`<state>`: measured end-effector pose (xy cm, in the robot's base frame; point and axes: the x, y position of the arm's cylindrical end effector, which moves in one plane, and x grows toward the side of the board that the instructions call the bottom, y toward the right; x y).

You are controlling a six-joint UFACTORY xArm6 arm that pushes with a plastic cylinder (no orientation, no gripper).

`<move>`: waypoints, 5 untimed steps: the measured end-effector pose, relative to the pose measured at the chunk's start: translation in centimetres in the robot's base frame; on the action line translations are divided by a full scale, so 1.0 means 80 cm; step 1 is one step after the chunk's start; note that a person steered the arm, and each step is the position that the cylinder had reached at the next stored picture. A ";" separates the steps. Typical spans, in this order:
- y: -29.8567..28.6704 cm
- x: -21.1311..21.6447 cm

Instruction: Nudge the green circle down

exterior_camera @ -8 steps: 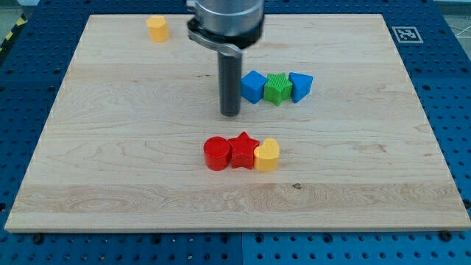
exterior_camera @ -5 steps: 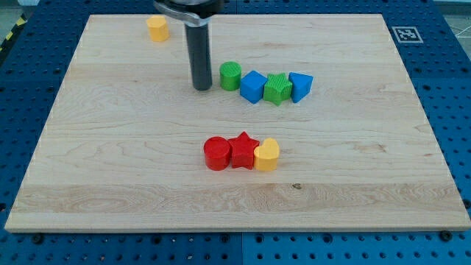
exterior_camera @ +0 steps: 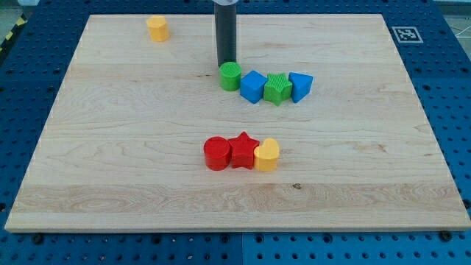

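- My tip [exterior_camera: 226, 63] stands just above the green circle [exterior_camera: 230, 76], at its upper edge, in the upper middle of the frame; whether they touch I cannot tell.
- No hand is fitted, only the rod.
- The green circle sits on the bench [exterior_camera: 110, 147], beside a blue block [exterior_camera: 254, 86].

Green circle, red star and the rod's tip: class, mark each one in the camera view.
green circle [exterior_camera: 230, 76], camera view, centre of its ridged top
red star [exterior_camera: 243, 149], camera view, middle of its top face
my tip [exterior_camera: 225, 62], camera view, rod's very end, just above the green circle
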<state>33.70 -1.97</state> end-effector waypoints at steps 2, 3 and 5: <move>-0.005 0.003; -0.005 0.005; -0.007 0.014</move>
<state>34.78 -2.51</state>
